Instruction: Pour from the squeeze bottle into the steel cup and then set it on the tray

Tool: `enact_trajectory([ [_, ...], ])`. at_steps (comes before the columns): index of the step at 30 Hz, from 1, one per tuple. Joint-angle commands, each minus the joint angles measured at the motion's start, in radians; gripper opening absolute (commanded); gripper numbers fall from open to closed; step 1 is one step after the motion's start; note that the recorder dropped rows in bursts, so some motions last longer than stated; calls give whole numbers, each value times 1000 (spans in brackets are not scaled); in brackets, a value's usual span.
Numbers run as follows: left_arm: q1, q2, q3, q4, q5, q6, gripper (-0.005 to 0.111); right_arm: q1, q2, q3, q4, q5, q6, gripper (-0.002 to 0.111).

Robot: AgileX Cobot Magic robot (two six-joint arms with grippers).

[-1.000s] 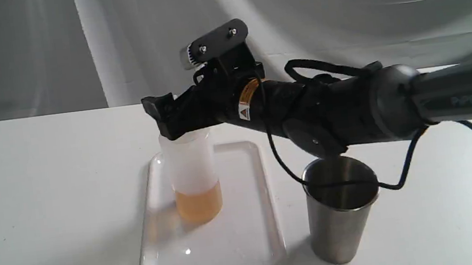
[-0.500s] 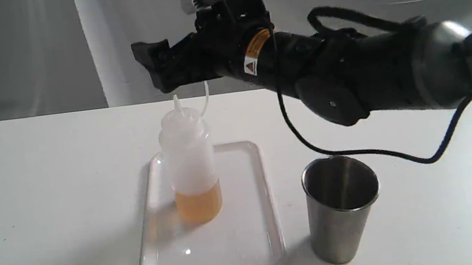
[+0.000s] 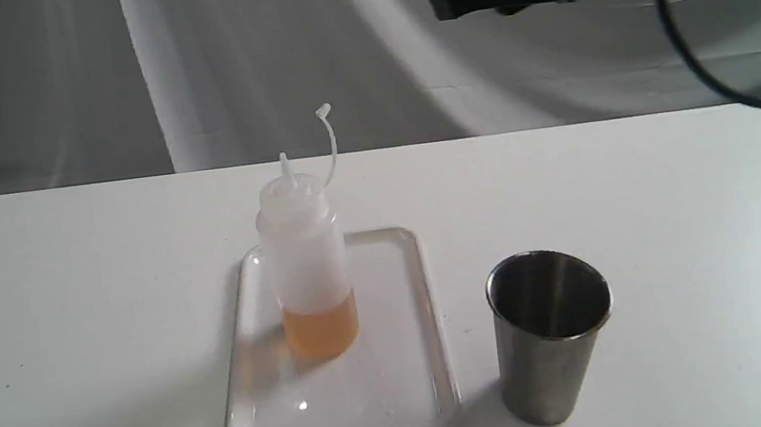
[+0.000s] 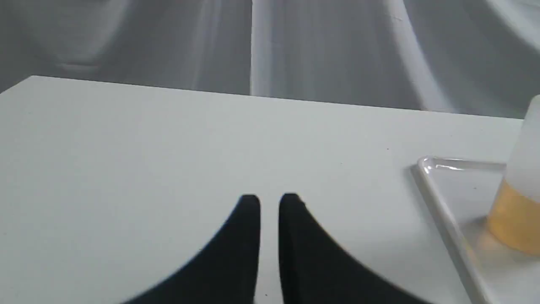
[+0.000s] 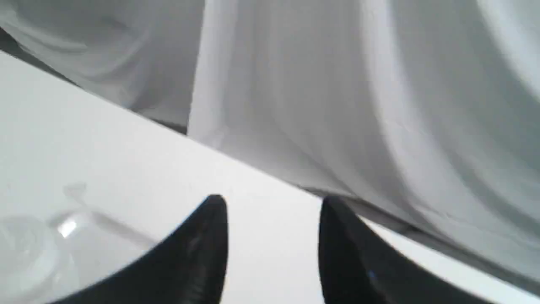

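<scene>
R gripper [image 5: 273, 202] risen off squeeze bottle [image 3: 306, 265], jaws apart, empty, L gripper [image 4: 269, 198] near-shut, empty

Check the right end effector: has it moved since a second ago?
Yes. The right end effector has risen off the squeeze bottle and swung up and rightward in the exterior view; the bottle stands free on the tray.

Brightly, evenly lit from above right. Soft shadows at 8 o'clock of the translucent whitish squeeze bottle with amber liquid [image 3: 305, 265] and the brushed-steel tapered cup [image 3: 555, 358]. Pinpoint glare on the glossy white rectangular tray [image 3: 400, 383]. Motion-smeared across the right wrist view, softest around the black right gripper [image 5: 273, 204].
</scene>
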Motion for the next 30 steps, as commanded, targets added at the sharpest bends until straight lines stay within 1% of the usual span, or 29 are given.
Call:
enact_trajectory([
  [1, -5, 2, 4, -4, 1, -2, 8, -2, -81, -5, -8, 250, -13, 26],
  [4, -5, 2, 4, -4, 1, -2, 8, -2, -137, -5, -8, 410, -13, 19],
  [7, -5, 2, 4, -4, 1, -2, 8, -2, -208, 22, 13, 493, -37, 18],
  [13, -5, 2, 4, -4, 1, -2, 8, -2, -399, 120, 65, 524, -44, 18],
  [18, -5, 2, 4, -4, 1, -2, 8, -2, -564, 198, 208, 586, -44, 17],
  [21, -5, 2, 4, -4, 1, -2, 8, -2, -667, 237, 313, 636, -73, 12],
  [24, -5, 2, 4, -4, 1, -2, 8, -2, -753, 280, 387, 639, -138, 0],
  [30, -5, 2, 4, -4, 1, -2, 8, -2, -879, 325, 436, 635, -164, 0],
])
